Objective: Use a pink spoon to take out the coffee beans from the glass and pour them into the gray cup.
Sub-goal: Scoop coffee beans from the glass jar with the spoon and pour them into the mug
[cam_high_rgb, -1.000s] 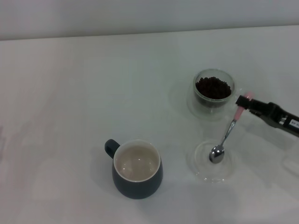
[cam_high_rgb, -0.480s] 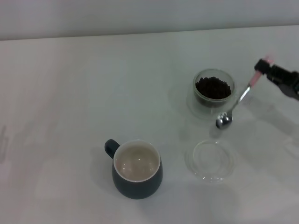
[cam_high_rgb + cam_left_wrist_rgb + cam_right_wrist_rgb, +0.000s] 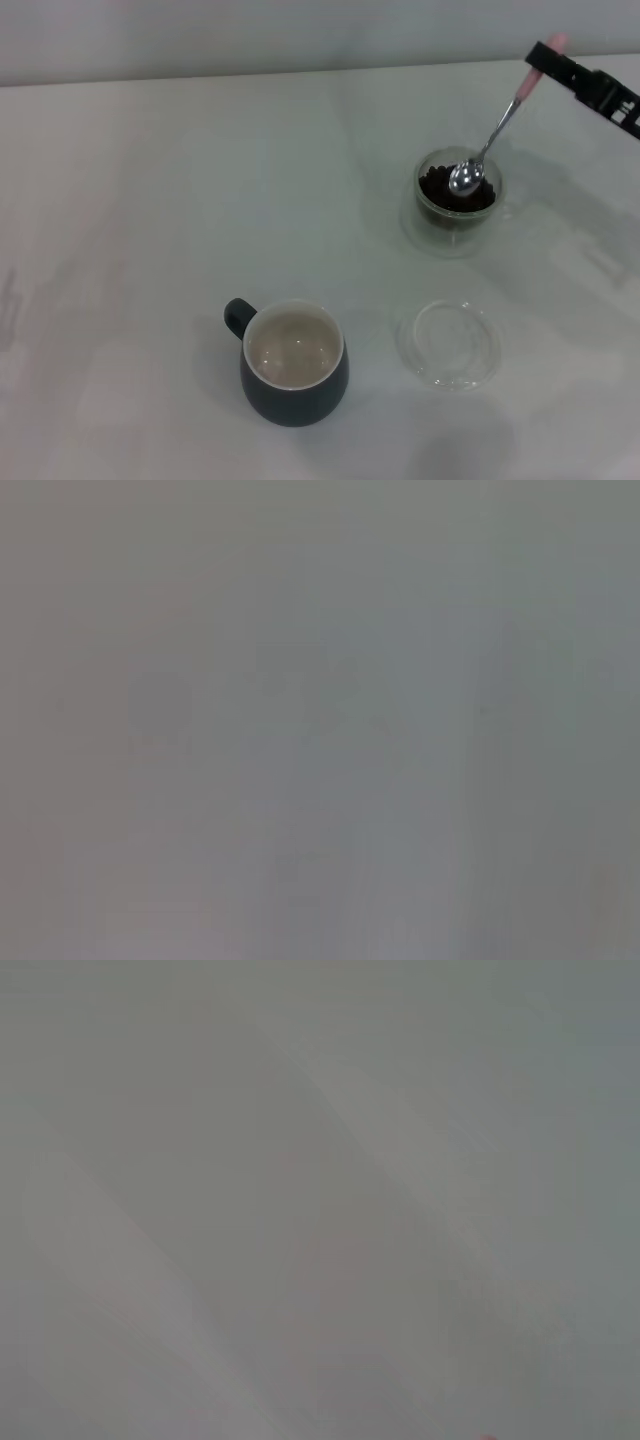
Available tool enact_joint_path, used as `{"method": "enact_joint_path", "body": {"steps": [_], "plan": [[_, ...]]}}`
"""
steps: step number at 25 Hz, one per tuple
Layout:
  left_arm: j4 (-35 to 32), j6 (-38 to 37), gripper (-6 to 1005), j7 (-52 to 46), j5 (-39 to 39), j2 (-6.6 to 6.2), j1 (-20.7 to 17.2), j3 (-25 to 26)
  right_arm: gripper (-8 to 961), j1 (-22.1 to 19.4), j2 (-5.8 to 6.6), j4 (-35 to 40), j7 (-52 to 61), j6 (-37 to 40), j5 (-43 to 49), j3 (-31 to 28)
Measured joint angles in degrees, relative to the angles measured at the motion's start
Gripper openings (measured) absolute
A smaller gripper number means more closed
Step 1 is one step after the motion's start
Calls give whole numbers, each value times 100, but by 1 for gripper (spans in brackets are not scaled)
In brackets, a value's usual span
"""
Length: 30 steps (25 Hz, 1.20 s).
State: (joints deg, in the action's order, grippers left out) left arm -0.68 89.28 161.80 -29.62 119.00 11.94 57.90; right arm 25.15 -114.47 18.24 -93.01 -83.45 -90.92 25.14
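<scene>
Coffee beans (image 3: pixel 455 190) fill the glass (image 3: pixel 457 200) as a dark heap, seen from the head camera toward the right of the white table (image 3: pixel 150 180). The pink spoon (image 3: pixel 493 132) slants down toward that glass — its silver bowl hovers just above the heap, and its thin stem rises up and to the right to the pale pink handle. The right gripper (image 3: pixel 545 57) comes in from the upper right edge as a black bar and is clamped on that handle, whose pink tip pokes out just past the fingers. The gray cup (image 3: pixel 292 362) stands well apart from the glass, nearer the robot and to the left, its handle turned to the upper left and its off-white inside showing no beans. A flat clear dish (image 3: pixel 448 343) lies on the table between the cup and the right edge, nearer the robot than the glass and touching neither.

Left wrist camera: only a blurred, even grey field — no object can be made out, and the left gripper does not appear here or in the head view.

Right wrist camera: a pale grey blur with faint diagonal streaks; nothing in it can be identified.
</scene>
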Motion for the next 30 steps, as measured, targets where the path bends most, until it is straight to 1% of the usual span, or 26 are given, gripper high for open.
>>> {"method": "enact_joint_path", "body": {"steps": [2,7,12,18,22,26,30], "plan": [[-7,3,566,0,1,0,0,0,147,71,17,77,-152,95,-1,4],[-22,10,565,0,7,5,-6,0,147,141,1,405,-582,384,51,107],[3,5,566,0,11,4,21,2,147,212,29,403,-916,601,66,290],[11,-12,565,0,26,0,82,-5,147,279,-23,382,-1153,1031,72,585],[14,-36,566,0,28,0,89,-7,148,315,-38,366,-1166,1326,74,800],[15,-43,565,0,28,-4,89,-7,148,323,-61,338,-1099,1511,35,813],[15,-55,564,0,27,-10,92,-7,148,310,-61,296,-599,1767,12,767]]}}
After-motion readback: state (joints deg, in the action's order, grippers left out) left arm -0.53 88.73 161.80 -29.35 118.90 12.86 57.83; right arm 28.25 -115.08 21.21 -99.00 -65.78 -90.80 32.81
